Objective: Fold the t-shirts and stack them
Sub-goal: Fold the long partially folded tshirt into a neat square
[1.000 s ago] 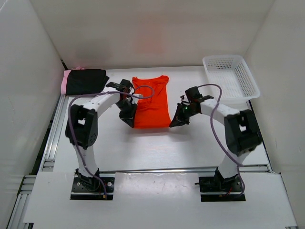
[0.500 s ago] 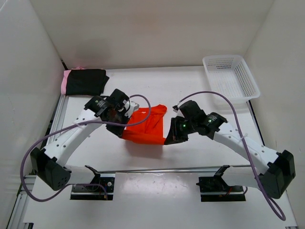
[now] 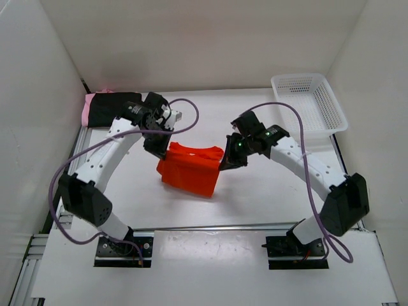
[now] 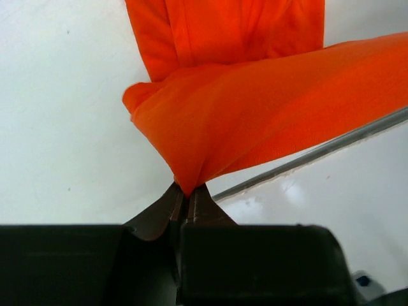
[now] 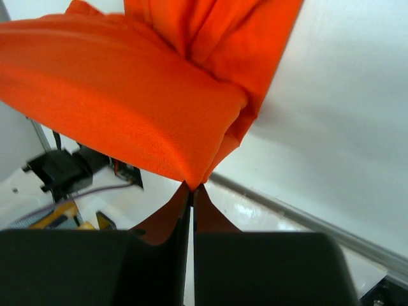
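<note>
The orange-red t-shirt (image 3: 189, 169) is doubled over in the middle of the table, and both grippers hold it up by one edge. My left gripper (image 3: 164, 149) is shut on its left corner; in the left wrist view the gripper (image 4: 188, 192) pinches a peak of the orange-red cloth (image 4: 255, 121). My right gripper (image 3: 223, 161) is shut on the right corner, and in its own view the gripper (image 5: 192, 187) also pinches a peak of the fabric (image 5: 121, 95). The black t-shirt (image 3: 116, 108) lies folded at the far left on the light pink t-shirt (image 3: 88, 109).
A white mesh basket (image 3: 310, 102) stands at the far right corner. White walls close in the table on three sides. A metal rail (image 3: 242, 225) runs along the near edge, in front of the arm bases.
The orange-red t-shirt lay flat and long a second ago. Both arms have since raised one edge, and the shirt now sits shorter, doubled and closer to the near side.
</note>
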